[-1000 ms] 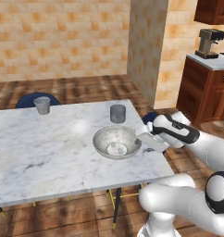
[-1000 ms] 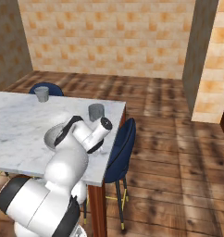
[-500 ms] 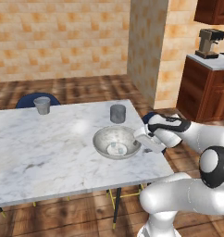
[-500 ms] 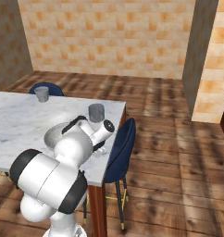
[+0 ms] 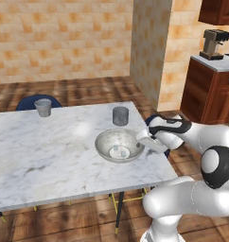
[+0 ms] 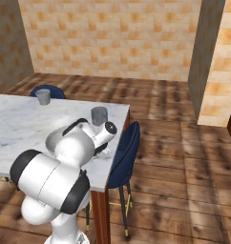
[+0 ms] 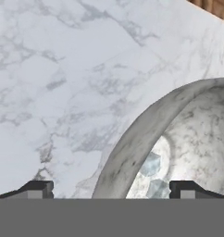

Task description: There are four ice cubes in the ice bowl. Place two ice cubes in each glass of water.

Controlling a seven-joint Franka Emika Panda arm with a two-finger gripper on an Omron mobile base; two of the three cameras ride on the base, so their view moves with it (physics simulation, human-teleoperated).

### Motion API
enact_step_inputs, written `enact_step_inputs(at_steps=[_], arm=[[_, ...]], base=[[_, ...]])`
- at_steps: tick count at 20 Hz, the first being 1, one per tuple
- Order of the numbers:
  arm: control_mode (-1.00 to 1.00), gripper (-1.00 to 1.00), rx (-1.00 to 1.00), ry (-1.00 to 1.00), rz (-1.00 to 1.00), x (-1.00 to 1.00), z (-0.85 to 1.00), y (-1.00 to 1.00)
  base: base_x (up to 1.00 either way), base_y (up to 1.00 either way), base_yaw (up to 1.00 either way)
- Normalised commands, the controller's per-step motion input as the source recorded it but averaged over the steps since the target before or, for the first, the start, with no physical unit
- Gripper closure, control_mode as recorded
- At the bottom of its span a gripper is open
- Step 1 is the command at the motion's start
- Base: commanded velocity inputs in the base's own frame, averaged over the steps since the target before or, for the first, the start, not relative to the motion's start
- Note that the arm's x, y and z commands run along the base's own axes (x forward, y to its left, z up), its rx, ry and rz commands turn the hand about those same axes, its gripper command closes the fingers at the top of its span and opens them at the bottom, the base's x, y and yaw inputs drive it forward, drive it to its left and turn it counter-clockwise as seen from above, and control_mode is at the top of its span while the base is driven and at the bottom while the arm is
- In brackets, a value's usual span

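Tan brick walls (image 5: 64, 42) rise behind a dark wood plank floor (image 6: 184, 157). A white marble table (image 5: 36, 151) fills mid-frame, with blue chairs (image 6: 129, 143). Upper right, a wooden cabinet (image 5: 206, 92) carries a coffee machine (image 5: 214, 43).

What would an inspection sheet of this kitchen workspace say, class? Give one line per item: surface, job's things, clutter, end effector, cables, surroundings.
Surface: white marble table.
Job's things: ice bowl near the table's right edge, ice cubes inside; near glass behind the bowl; far glass at the back left.
Clutter: nothing seen.
End effector: end effector open, empty, over the bowl's rim.
Cables: nothing seen.
Surroundings: blue chairs, coffee machine on a wooden cabinet.
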Motion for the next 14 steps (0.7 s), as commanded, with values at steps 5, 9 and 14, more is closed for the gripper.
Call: enact_step_inputs(at_steps=[5, 9, 14], arm=[[-1.0, -1.0, -0.15, -0.06, -0.03, 0.01, -0.03, 0.13], [-1.0, -1.0, -0.02, 0.0, -0.03, 0.02, 0.0, 0.02], [-1.0, -1.0, 0.0, 0.0, -0.03, 0.0, 0.0, 0.0]], base=[[0.0, 0.0, 0.0], [0.0, 0.0, 0.0], [0.0, 0.0, 0.0]])
